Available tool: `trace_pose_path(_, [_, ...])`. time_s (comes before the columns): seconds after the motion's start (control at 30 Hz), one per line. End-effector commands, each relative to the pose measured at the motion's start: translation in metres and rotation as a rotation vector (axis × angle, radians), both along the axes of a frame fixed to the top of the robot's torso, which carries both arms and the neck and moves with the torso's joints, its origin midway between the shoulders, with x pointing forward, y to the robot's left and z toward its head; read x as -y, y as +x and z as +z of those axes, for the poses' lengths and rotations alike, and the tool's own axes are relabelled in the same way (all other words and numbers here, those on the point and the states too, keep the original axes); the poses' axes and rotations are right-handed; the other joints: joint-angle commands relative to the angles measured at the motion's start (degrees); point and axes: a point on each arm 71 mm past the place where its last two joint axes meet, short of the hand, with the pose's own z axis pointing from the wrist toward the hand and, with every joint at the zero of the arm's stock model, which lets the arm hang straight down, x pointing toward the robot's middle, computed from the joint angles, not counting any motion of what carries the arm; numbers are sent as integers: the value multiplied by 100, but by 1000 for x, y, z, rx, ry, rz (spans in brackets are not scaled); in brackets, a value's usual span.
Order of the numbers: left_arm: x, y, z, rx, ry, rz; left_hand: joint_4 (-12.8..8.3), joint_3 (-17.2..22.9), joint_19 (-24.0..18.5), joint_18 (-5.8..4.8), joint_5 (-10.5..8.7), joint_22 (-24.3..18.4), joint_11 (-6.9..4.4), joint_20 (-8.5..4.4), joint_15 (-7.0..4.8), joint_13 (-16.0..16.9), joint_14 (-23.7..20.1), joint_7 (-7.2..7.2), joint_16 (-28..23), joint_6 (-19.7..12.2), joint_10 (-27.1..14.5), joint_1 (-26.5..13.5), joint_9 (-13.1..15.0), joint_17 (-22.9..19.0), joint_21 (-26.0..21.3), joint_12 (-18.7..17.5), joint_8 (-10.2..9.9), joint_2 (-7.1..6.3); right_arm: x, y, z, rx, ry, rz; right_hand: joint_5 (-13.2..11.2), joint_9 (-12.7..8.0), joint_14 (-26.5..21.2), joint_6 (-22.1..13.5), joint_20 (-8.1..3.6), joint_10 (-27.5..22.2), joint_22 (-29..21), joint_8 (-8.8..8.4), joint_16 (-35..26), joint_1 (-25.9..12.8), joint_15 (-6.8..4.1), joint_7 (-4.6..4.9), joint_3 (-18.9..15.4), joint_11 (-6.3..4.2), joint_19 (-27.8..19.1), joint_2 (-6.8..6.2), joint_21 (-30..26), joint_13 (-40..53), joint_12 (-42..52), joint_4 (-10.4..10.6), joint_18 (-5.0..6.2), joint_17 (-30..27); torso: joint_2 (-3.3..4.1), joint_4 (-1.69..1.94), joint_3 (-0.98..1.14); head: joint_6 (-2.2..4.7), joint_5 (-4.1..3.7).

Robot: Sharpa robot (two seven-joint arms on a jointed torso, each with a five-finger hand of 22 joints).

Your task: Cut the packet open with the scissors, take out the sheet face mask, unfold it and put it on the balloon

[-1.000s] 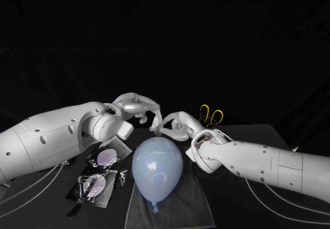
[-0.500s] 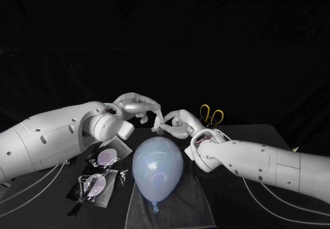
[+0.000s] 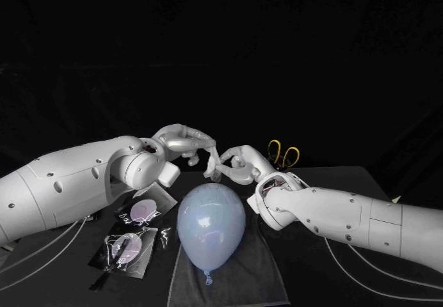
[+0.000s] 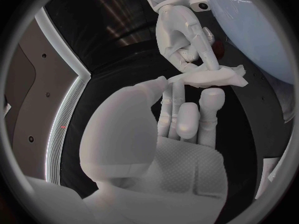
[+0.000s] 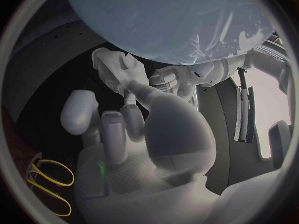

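A pale blue balloon [image 3: 210, 224] lies on a grey towel [image 3: 235, 281] in the middle of the table. Just beyond its far end, my left hand [image 3: 189, 144] and my right hand [image 3: 237, 163] meet. Between them they pinch a small, folded white sheet mask [image 3: 214, 169]. In the left wrist view the mask [image 4: 212, 77] hangs crumpled from my left hand's [image 4: 181, 129] fingertips, with the right hand [image 4: 181, 35] gripping it from the far side. The right wrist view shows the mask [image 5: 115, 67] under the balloon [image 5: 168, 20].
Yellow-handled scissors [image 3: 283, 153] lie behind my right hand, also seen as scissors [image 5: 47, 184] in the right wrist view. Two dark packets [image 3: 143, 211] [image 3: 125, 251] lie left of the balloon. Cables trail along both sides of the table.
Both hands stay almost in place above the balloon's far end. The right hand's fingers have shifted slightly on the mask.
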Motion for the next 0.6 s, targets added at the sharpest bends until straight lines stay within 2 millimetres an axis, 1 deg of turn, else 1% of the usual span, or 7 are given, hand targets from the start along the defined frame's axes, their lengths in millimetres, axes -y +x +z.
trace_pose_path(0.03, [1, 0, 2, 4, -9, -11, -13, 37, 34, -9, 20, 6, 7, -19, -12, -4, 27, -1, 3, 29, 33, 38, 201, 5, 10, -30, 19, -5, 1, -2, 4, 48, 2, 0, -16, 88, 535, 11, -25, 133, 838, 119, 52, 90, -44, -18, 58, -27, 95, 59, 139, 406, 70, -65, -58, 1242, 0, 3, -3, 3, 2])
trace_pose_path(0.17, [-3, 2, 2, 5, -9, 2, -12, 47, 31, -8, 20, 1, 9, -19, -11, -7, 28, 1, -1, 27, 36, 37, 216, 2, 7, -33, 19, -10, 4, -3, 4, 53, 0, -2, -17, 106, 541, -2, -35, 136, 846, 149, 58, 78, -49, -20, 74, -30, 109, 49, 168, 395, 57, -77, -64, 1261, -4, -1, -4, 9, 8])
trace_pose_path(0.43, [-15, 6, 1, 6, -10, 63, 18, 44, 19, -6, 19, -15, 17, -18, -5, -9, 31, -1, -6, 22, 48, -2, 238, -3, -5, -34, 17, -18, 10, -7, 4, 45, -4, 6, -17, 124, 533, -47, -42, 68, 832, 175, 46, 43, -51, -22, 78, -30, 92, 47, 109, 298, -33, -66, -55, 1228, -2, 8, 2, 16, 18])
trace_pose_path(0.6, [-20, 7, 0, 2, -5, 88, 37, 41, 17, -5, 19, -18, 18, -17, -4, -11, 24, -5, -11, 17, 53, -24, 250, -25, -9, -35, 15, -21, 12, -10, 5, 38, -5, 21, -17, 151, 511, -161, -41, -88, 799, 206, 13, 44, -37, 5, 102, -11, 42, 95, -27, 106, -222, -66, -36, 1149, 0, 3, -5, 17, 17])
